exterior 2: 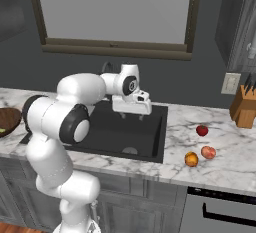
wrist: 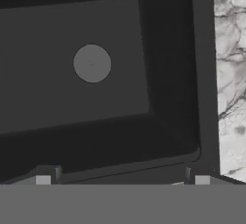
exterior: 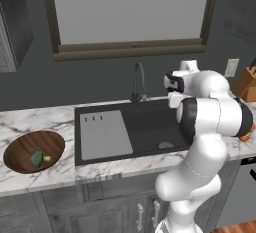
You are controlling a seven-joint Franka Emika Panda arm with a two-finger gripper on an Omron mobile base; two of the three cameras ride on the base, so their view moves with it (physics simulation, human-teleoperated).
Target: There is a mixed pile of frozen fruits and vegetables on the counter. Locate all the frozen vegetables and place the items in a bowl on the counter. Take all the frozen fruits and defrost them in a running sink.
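The gripper hangs over the black sink, high above its front edge, with its fingers spread wide and nothing between them. In the hand view the round grey drain lies below in the sink's flat dark floor, and the tall walls leave lots of open room. The white marble counter starts just past the sink's rim on one side.

The curved faucet stands behind the gripper. A pale ribbed panel covers the sink's far left part.

Well off to the right of the gripper, on the counter, sit a bright red round item, a pinkish peach and an orange fruit. A wooden knife block stands farther right.

Far to the left sits the wooden bowl, holding a dark green lump and a tiny yellow-green piece.

No writing can be read.
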